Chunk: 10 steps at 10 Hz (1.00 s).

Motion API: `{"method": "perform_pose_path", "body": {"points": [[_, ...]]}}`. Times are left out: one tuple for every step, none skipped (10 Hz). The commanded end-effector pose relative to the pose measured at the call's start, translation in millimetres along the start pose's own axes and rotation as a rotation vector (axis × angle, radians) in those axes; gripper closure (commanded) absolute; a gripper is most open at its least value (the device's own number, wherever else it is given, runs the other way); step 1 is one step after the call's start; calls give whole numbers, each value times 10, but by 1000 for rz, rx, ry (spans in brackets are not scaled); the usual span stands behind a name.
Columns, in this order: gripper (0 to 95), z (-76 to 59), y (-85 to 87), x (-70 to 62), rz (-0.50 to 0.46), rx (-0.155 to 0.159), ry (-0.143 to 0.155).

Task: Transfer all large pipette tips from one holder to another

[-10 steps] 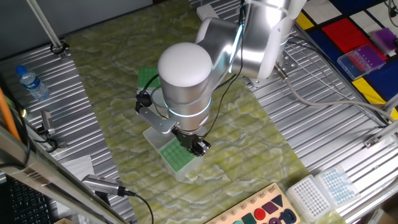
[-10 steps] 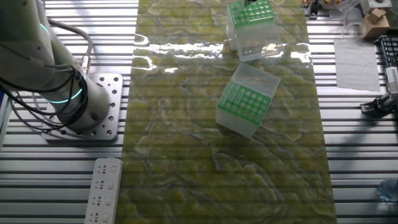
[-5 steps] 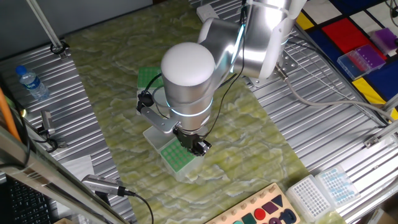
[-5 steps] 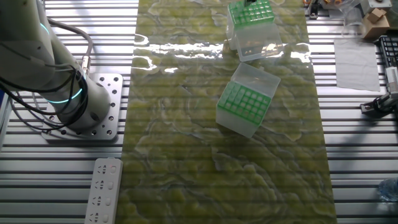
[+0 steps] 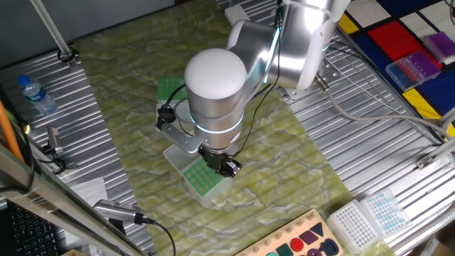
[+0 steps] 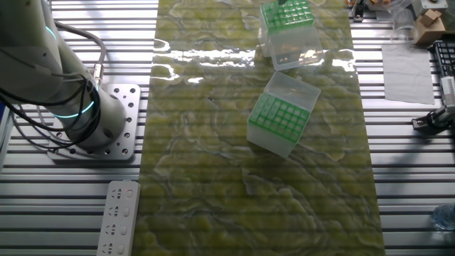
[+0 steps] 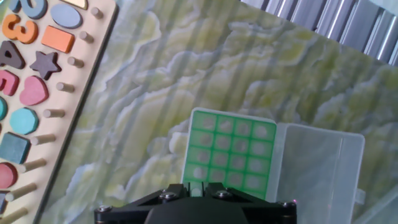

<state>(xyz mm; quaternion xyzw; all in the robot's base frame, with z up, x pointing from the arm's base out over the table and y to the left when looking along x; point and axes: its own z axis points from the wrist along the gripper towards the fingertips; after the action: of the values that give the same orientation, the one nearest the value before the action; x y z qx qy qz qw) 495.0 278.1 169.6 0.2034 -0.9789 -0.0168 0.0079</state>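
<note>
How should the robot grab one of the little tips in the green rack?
Probably by the wide top end of a tip, coming straight down from above. The tips seem to stand upright in the holes of the green rack, so only their tops show, and the grid walls block any sideways approach. The tops look blurry here.

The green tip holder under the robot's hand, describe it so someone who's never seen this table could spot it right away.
Find the yellow-green marbled mat running down the table's middle. Two green-gridded holders sit on it; take the holder nearer the wooden board of coloured shapes, with its clear lid hinged open beside the grid. The other holder sits farther from that board.
</note>
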Motion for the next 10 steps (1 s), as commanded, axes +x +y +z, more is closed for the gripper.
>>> {"method": "perform_pose_path", "body": {"points": [[950, -184, 15, 22, 1, 12, 15], [950, -255, 20, 31, -2, 21, 22], [950, -377, 27, 52, 0, 22, 29], [950, -489, 25, 73, -1, 19, 33], [950, -578, 26, 83, 2, 19, 39], [950, -729, 25, 79, 10, 15, 48], [950, -771, 21, 74, 10, 14, 53], [950, -958, -2, 33, 24, 5, 71], [950, -1067, -24, -2, 35, -3, 85], [950, -1203, -69, -50, 41, -13, 105]]}}
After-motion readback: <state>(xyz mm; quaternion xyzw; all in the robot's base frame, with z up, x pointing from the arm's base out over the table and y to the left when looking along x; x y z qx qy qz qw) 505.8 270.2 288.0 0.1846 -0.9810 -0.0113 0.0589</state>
